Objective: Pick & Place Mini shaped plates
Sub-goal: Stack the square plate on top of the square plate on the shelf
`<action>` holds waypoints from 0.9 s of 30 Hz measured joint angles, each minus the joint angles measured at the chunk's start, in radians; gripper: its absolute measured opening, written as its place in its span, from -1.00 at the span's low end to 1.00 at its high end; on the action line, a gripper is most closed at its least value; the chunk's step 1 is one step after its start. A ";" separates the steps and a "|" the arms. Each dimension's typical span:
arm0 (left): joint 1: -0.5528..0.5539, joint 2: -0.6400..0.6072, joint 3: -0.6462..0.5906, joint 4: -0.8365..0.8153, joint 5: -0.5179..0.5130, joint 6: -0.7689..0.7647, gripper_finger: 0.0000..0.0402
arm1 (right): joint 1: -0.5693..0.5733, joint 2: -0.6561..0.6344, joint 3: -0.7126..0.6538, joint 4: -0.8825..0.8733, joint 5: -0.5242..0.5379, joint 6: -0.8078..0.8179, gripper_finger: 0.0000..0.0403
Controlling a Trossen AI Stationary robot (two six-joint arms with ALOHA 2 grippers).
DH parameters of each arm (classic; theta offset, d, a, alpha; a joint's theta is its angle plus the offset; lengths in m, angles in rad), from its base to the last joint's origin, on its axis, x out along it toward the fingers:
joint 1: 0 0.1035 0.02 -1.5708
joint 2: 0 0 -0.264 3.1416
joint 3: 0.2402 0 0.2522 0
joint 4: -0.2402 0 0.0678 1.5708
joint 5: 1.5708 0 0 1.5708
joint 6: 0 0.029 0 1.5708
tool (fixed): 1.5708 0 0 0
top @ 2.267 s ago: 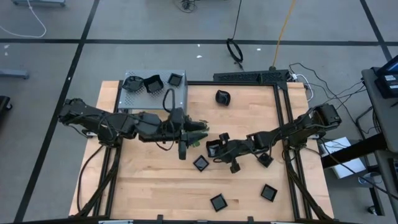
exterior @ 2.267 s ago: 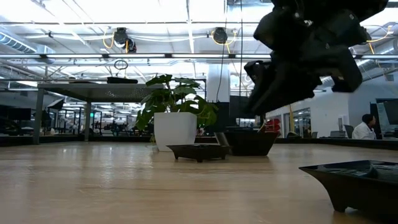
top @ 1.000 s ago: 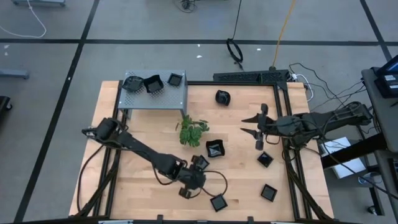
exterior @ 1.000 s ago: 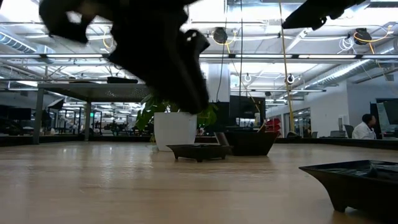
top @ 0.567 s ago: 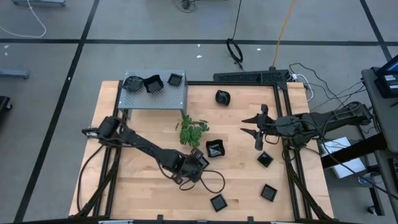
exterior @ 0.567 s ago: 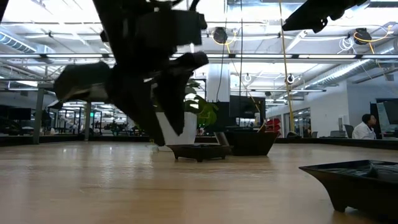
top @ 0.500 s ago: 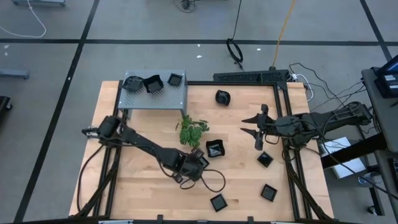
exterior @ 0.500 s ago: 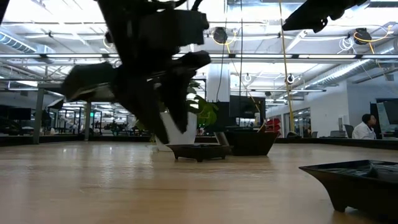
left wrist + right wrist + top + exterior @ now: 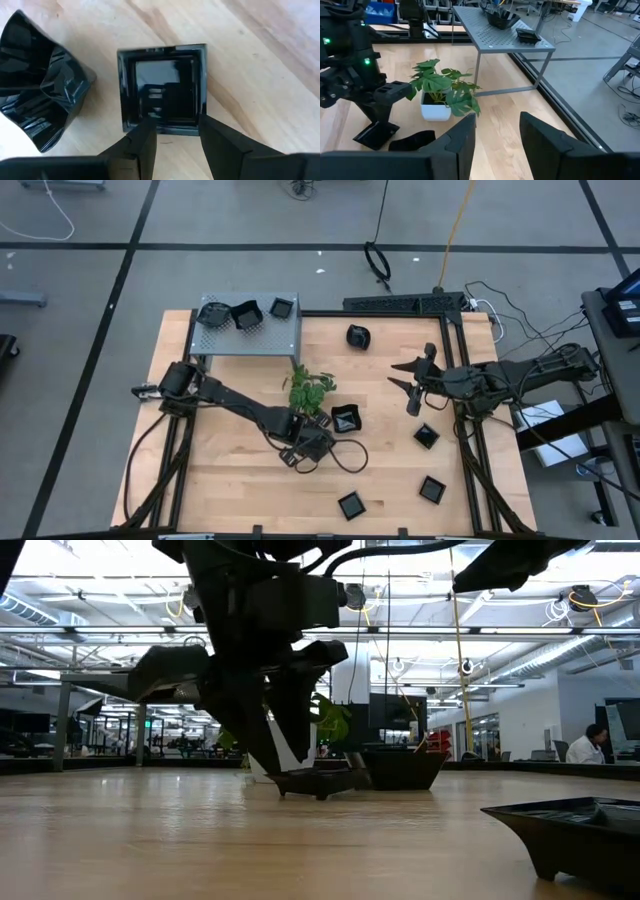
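Several mini shaped plates, black and glossy, lie on the wooden table. My left gripper (image 9: 308,444) (image 9: 177,125) points steeply down, open, over a square plate (image 9: 162,87); its fingers stand just above one rim of that plate, and no touch shows. An irregular wavy plate (image 9: 37,80) (image 9: 346,418) rests beside it. More square plates (image 9: 426,436) (image 9: 432,488) (image 9: 351,505) sit toward the near right, and a rounded one (image 9: 358,336) at the far side. My right gripper (image 9: 410,385) (image 9: 497,135) hangs open, high above the right part of the table.
A grey perforated metal stand (image 9: 250,335) at the far left corner carries three plates (image 9: 246,315). A small green plant in a white pot (image 9: 308,388) stands just beyond my left gripper. A black frame (image 9: 455,380) borders the table's right side. Bare wood lies at the near left.
My left gripper has moved toward the table's near edge, come down a long way and rolled about its own axis. It now stands over the square plate and hides it in the high view. My right gripper has risen, drawn back to the right and turned.
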 joint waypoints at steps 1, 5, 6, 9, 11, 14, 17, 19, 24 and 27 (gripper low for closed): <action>-0.003 0.000 0.000 0.000 0.005 0.003 -0.24 | 0.000 0.000 0.000 0.000 0.000 0.000 -0.30; -0.013 0.000 0.000 0.001 0.014 0.003 -0.24 | 0.000 0.000 0.000 0.000 0.000 -0.001 -0.30; -0.017 0.000 0.000 0.001 0.014 0.004 -0.24 | 0.000 0.000 0.000 0.000 0.000 -0.001 -0.30; -0.024 0.000 0.000 0.005 0.014 0.001 -0.24 | 0.000 0.000 0.000 0.000 0.000 -0.001 -0.30; -0.030 0.000 0.000 0.024 0.014 -0.010 -0.24 | 0.000 0.000 0.000 0.000 0.000 -0.001 -0.30; -0.036 0.000 0.000 0.059 0.008 -0.001 -0.24 | 0.000 -0.001 -0.015 0.002 0.000 -0.001 -0.30; -0.042 0.000 0.007 0.100 -0.011 -0.022 -0.24 | 0.000 0.000 -0.048 0.001 -0.001 0.000 -0.30; -0.048 0.000 0.008 0.129 0.000 -0.064 -0.24 | 0.000 0.000 -0.074 0.001 -0.001 0.001 -0.30; -0.079 0.000 0.008 0.138 0.046 -0.210 -0.24 | 0.000 0.000 -0.140 0.087 -0.006 0.002 -0.30; -0.098 0.000 0.008 0.136 0.038 -0.282 -0.24 | 0.000 -0.001 -0.162 0.176 -0.006 0.002 -0.30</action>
